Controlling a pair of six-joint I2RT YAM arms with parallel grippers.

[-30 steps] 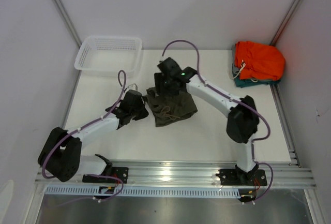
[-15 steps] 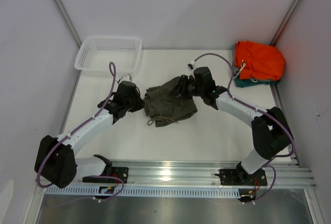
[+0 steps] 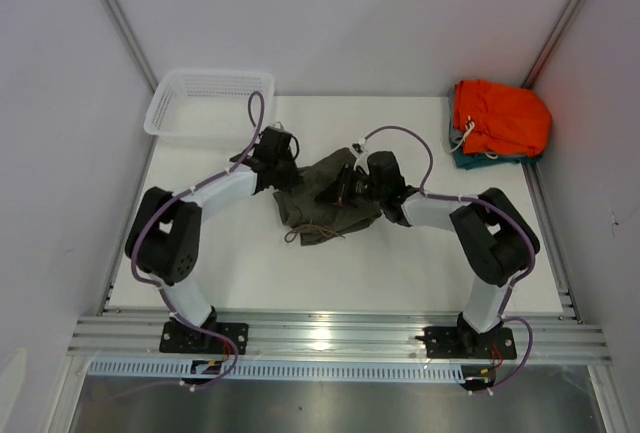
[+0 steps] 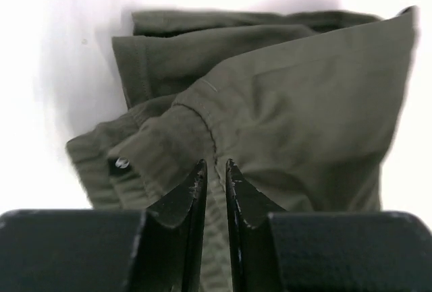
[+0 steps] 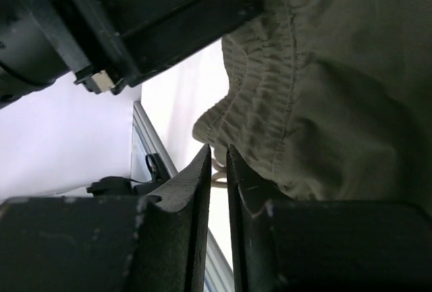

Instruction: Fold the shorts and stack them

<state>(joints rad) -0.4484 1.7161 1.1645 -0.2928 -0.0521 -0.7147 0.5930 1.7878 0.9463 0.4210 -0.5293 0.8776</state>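
- A white plastic mesh basket (image 3: pixel 160 118) sits at the far left corner of the white counter (image 3: pixel 420 263), well apart from the cloth.
- The left arm reaches from its near-left base toward the far middle. Its black left pincer (image 3: pixel 285 175) meets the left edge of the garment.
- In the left wrist view the left pincer (image 4: pixel 214 165) is closed to a thin slit, and the cloth lies beneath the tips.
- The olive-green cloth shorts (image 3: pixel 330 211) lie bunched in the middle of the counter, between the two pincers. Their far part is lifted into a ridge, and a thin brown waist cord (image 3: pixel 312 230) trails off the near-left edge. Seen from the left wrist, the shorts (image 4: pixel 297 103) show several stacked folds.
- The right pincer (image 3: pixel 340 185) lies low on the right side of the heap. In the right wrist view the right pincer (image 5: pixel 216 152) is drawn almost together, short of the edge of the gathered elastic waistband (image 5: pixel 283 83).
- Bright orange shorts (image 3: pixel 505 118) rest on a teal garment (image 3: pixel 470 160) at the far right corner.
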